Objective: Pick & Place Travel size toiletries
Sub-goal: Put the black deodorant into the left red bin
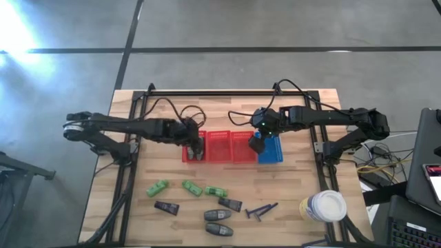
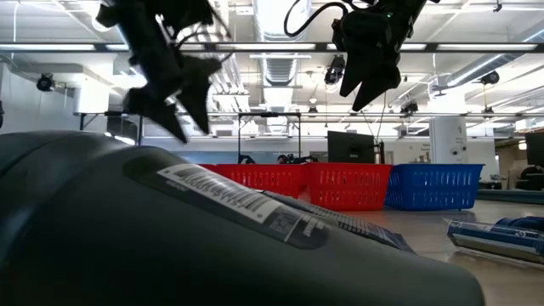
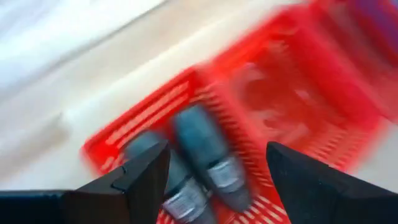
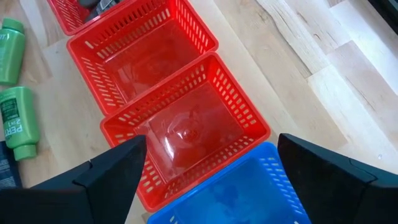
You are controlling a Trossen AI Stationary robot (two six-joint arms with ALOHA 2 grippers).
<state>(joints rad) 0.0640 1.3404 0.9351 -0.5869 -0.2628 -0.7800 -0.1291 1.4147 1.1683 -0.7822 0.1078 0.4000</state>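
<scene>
Several toiletries lie flat on the table's near half: three green bottles, two dark tubes, two grey rounded containers and dark-blue razors. One grey container fills the foreground of the low view. Two more grey containers lie in the leftmost red basket. My left gripper hangs open above that basket, touching nothing. My right gripper is open and empty, above the rim between the third red basket and the blue basket.
Three red baskets and a blue one stand in a row across the table's middle. The middle red basket holds nothing visible. A white-lidded yellow jar stands at the near right corner. Black frame rails run along both table sides.
</scene>
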